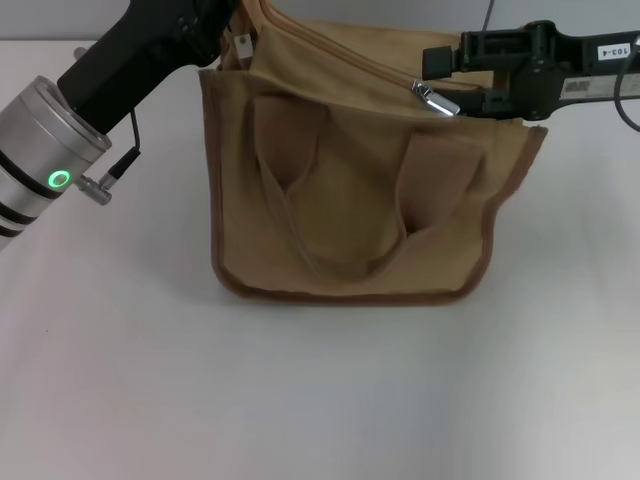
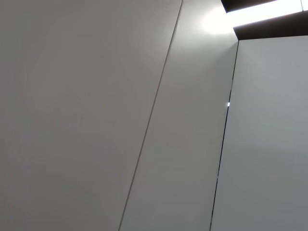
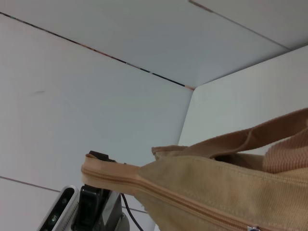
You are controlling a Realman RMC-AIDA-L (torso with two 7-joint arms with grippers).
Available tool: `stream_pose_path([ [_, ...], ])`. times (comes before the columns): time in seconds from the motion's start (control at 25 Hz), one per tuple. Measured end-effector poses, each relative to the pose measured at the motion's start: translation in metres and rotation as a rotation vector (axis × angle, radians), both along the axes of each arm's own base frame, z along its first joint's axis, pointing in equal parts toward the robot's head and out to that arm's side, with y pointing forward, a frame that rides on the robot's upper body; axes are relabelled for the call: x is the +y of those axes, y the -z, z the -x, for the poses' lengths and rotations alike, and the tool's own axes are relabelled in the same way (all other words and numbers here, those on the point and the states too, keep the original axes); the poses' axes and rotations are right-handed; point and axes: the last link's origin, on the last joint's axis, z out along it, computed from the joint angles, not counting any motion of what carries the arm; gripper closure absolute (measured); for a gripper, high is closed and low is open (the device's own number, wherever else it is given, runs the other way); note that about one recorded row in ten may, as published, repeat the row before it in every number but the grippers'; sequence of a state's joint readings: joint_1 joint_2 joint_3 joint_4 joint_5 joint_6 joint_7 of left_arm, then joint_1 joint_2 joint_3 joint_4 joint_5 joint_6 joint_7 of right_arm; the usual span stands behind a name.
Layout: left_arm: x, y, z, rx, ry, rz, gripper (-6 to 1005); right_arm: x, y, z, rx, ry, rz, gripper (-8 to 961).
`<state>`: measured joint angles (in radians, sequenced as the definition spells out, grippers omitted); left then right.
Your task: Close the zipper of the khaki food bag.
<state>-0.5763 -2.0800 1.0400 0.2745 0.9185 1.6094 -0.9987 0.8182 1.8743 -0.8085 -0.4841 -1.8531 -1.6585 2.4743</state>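
The khaki food bag (image 1: 350, 200) stood on the counter (image 1: 320, 400). The zipper (image 1: 360, 58) looked nearly closed, its pull (image 1: 434, 97) beside the right end effector (image 1: 445, 80), whose grip I couldn't tell. The left end effector (image 1: 232, 40), gripping the bag, was at the opposite corner.

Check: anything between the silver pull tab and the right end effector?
Nothing in head view: the pull tab of the zipper sits right at the right end effector; contact unclear.
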Motion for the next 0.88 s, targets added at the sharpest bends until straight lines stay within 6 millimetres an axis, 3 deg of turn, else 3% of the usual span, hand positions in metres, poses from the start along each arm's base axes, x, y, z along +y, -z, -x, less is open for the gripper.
stream_pose_path([
  [0.6,0.000,0.000,0.000,0.000,-0.001,0.000,899,-0.002,0.011,-0.004,-0.021,-0.003,-0.012,323],
  [0.72,0.000,0.000,0.000,0.000,-0.001,0.000,898,-0.002,0.011,-0.004,-0.022,-0.010,-0.015,561],
  [0.88,0.000,0.000,0.001,0.000,-0.002,0.001,896,-0.002,0.012,-0.004,-0.020,-0.017,-0.021,648],
])
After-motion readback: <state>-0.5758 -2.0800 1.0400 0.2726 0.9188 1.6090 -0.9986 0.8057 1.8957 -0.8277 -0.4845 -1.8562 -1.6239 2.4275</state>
